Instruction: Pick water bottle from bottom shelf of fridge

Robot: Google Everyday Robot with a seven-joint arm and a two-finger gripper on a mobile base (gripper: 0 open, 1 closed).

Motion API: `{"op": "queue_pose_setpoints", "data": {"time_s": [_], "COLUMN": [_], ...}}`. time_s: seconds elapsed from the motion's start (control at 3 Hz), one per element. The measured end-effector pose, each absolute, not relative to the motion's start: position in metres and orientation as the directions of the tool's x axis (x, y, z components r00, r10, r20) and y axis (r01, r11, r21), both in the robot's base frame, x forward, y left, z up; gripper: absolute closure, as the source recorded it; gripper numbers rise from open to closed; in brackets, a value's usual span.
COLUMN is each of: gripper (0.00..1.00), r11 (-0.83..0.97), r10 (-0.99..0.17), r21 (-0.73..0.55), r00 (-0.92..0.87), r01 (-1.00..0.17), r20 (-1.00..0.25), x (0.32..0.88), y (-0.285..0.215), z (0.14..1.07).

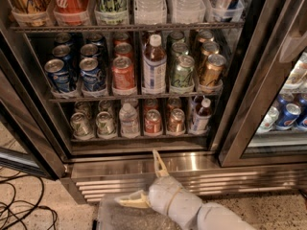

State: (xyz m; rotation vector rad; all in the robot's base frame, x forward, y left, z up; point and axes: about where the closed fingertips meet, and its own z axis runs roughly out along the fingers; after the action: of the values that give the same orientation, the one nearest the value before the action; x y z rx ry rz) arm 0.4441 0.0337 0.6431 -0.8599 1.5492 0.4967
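The fridge (144, 164) stands open with a steel frame and dark inside. The bottom shelf (139, 137) holds silver-green cans at the left, red and copper cans at the right. The water bottle (128, 120) stands among them, third lane from the left, small, clear and ribbed with a white cap. My gripper (146, 178) is low in front of the fridge's base grille, below and slightly right of the bottle. It is open and empty. One finger (159, 163) points up toward the shelf and the other finger (132, 200) points left.
The shelf above holds blue, red and gold cans and a tall reddish drink bottle (154, 66). A small dark drink bottle (201, 116) stands at the bottom shelf's right end. The open glass door frame (24, 143) is at the left. Cables (19, 210) lie on the floor.
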Motion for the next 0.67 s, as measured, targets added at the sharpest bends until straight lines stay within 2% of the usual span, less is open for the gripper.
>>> {"op": "queue_pose_setpoints", "data": {"time_s": [0.67], "gripper": [0.00], "r11": [0.720], "r10": [-0.192], "r21": [-0.241], "r00": [0.146], "r01": [-0.651], "r20": [-0.970], "x": [0.483], "y": [0.072], "z": [0.668]}}
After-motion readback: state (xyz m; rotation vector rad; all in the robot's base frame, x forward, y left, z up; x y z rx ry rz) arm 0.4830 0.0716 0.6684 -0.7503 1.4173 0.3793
